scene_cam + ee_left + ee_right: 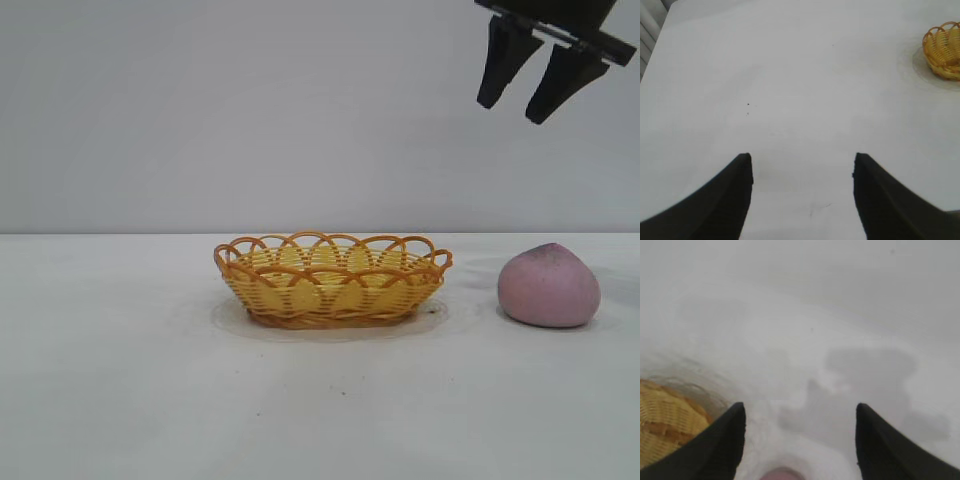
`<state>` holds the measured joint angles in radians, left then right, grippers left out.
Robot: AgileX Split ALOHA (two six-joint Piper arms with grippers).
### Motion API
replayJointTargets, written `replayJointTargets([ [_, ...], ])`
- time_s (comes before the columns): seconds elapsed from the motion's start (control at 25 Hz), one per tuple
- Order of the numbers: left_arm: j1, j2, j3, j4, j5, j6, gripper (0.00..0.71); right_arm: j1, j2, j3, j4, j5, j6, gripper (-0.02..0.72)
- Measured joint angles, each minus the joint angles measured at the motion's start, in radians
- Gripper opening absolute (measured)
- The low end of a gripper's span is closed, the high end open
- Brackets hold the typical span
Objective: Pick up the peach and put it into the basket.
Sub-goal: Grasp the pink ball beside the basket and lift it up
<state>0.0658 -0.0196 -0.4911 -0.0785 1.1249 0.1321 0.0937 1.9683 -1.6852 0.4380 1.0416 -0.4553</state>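
The peach (pixel 549 286) is sitting on the table (pixel 120 380) just beside the basket (pixel 332 280), on the side nearest the right arm, with a clear strip of tabletop between the two — nothing is touching it. It's resting on its broad flat side, so the slightly pointed top is aimed up and a bit toward the basket; its long axis is judged to run roughly level along the table, though the shape is so rounded that this can't be called firmly. Well above the peach the right gripper (pixel 540 88) is hung with its fingers spread apart and nothing between them, angled down. In the right wrist view only a sliver of pink is caught at the frame edge, with the basket rim off to one side. The likely trouble from here — a domed, matte fruit could be squeezed off-centre and rolled away, or pushed toward the basket and knocked against the looped rim if the descent is skewed. The left gripper (pixel 802 197) is parked well away from the basket, fingers apart, empty.
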Motion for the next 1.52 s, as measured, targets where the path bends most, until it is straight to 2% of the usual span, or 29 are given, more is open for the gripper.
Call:
replayJointTargets([
  [0.08,0.0,0.0,0.0,0.0,0.0,0.0,0.435,0.009,-0.014,0.0,-0.047,0.057,0.042,0.405],
  [0.24,0.0,0.0,0.0,0.007,-0.002,-0.003,0.435,0.087,-0.034,0.0,-0.208,0.17,0.133,0.405],
  [0.32,0.0,0.0,0.0,0.011,-0.002,-0.004,0.435,0.137,-0.041,0.0,-0.263,0.184,0.18,0.405],
  [0.52,-0.001,0.0,0.0,0.013,-0.002,-0.005,0.435,0.233,-0.044,0.02,-0.348,0.19,0.314,0.405],
  [0.6,-0.001,0.0,0.0,0.015,-0.002,-0.005,0.435,0.242,-0.046,0.057,-0.355,0.19,0.338,0.405],
  [0.84,-0.001,0.0,0.0,0.015,-0.002,-0.005,0.435,0.244,-0.046,0.245,-0.357,0.179,0.351,0.405],
  [0.92,-0.001,0.0,0.0,0.015,-0.002,-0.005,0.435,0.244,-0.046,0.292,-0.357,0.132,0.351,0.405],
  [0.96,-0.001,0.0,0.0,0.015,-0.002,-0.005,0.435,0.244,-0.046,0.309,-0.357,0.106,0.351,0.352],
  [1.0,-0.001,0.0,0.0,0.015,-0.002,-0.005,0.435,0.244,-0.046,0.316,-0.357,0.084,0.353,0.342],
  [1.16,-0.001,0.0,0.0,0.015,-0.002,-0.007,0.435,0.244,-0.046,0.323,-0.355,0.001,0.353,0.35],
  [1.52,-0.001,0.0,0.0,0.015,-0.002,-0.007,0.435,0.244,0.04,0.323,-0.357,-0.067,0.353,0.35],
])
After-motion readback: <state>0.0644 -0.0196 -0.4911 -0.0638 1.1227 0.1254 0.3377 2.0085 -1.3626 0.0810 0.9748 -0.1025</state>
